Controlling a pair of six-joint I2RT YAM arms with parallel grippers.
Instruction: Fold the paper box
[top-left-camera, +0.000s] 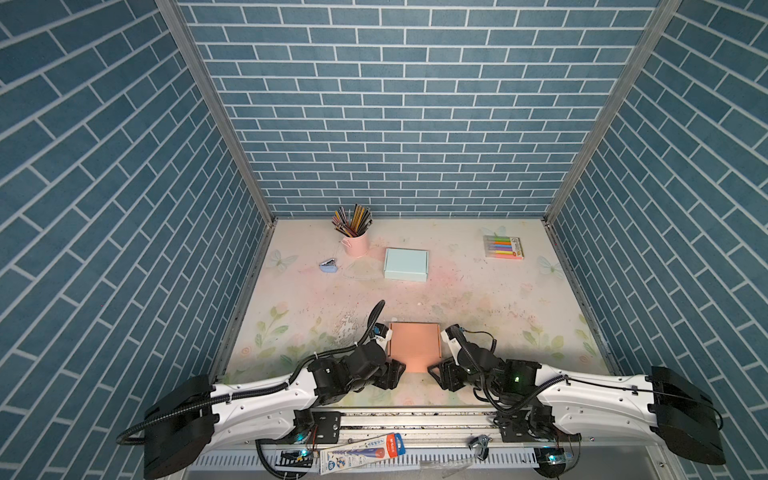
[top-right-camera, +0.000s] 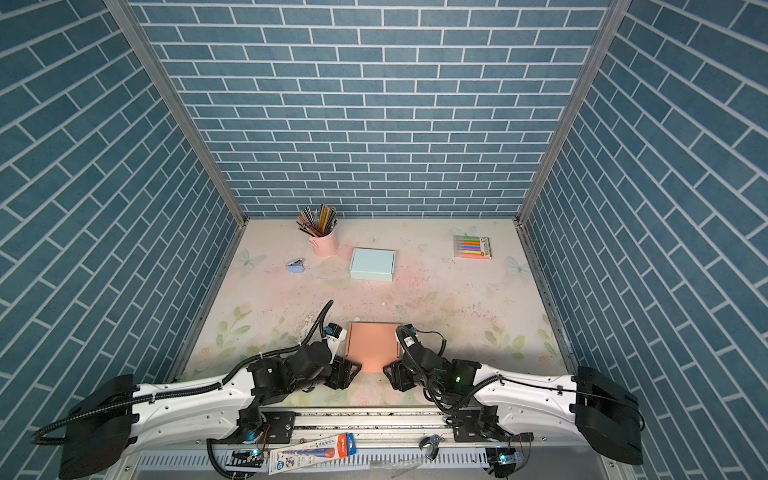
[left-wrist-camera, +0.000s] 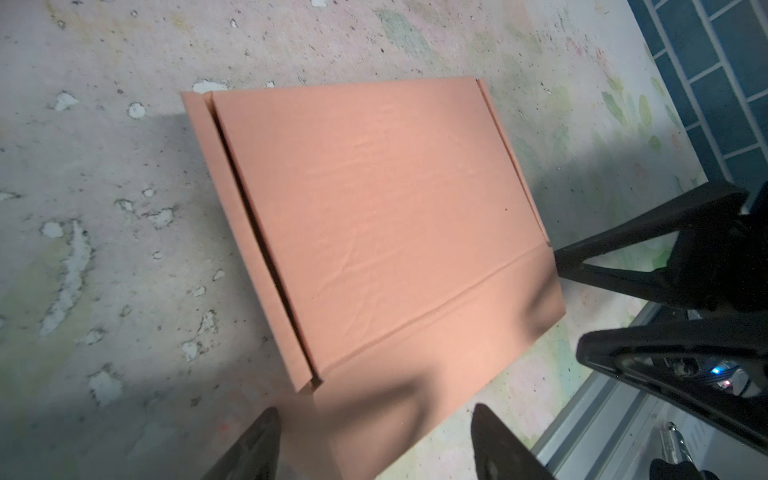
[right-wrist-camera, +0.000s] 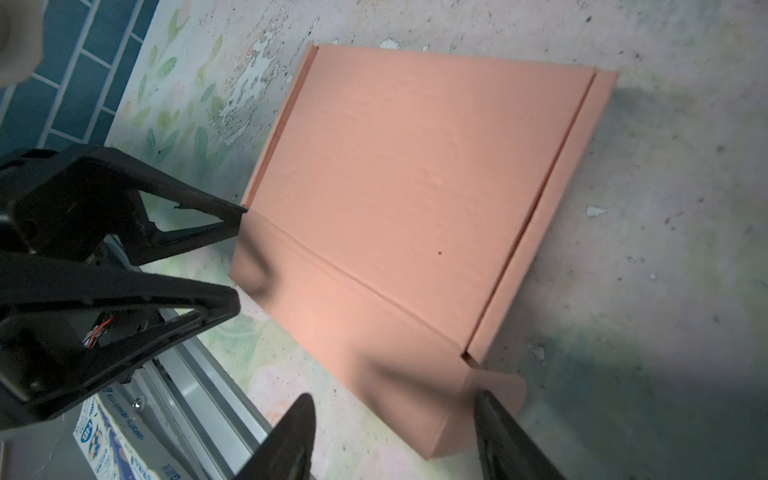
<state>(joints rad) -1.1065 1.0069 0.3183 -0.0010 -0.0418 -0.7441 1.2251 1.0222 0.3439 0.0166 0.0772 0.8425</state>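
Paper box (top-left-camera: 414, 347), orange, lies flat at the near edge of the table (top-left-camera: 478, 299), between the two arms in both top views. Left gripper (top-left-camera: 397, 371) and right gripper (top-left-camera: 436, 371) flank its near flap.

Farther back: one pale blue box (top-left-camera: 405, 264), one pink cup of pencils (top-left-camera: 355, 243), one marker pack (top-left-camera: 503, 246). All well apart, nothing blocking.

Left wrist view: fingers (left-wrist-camera: 257, 449) spread wide, holding nothing, flap corner between them.

Right wrist view: fingers (right-wrist-camera: 498, 436) wide apart, empty. Left gripper's upper tip sits at the box's side edge; contact unclear.
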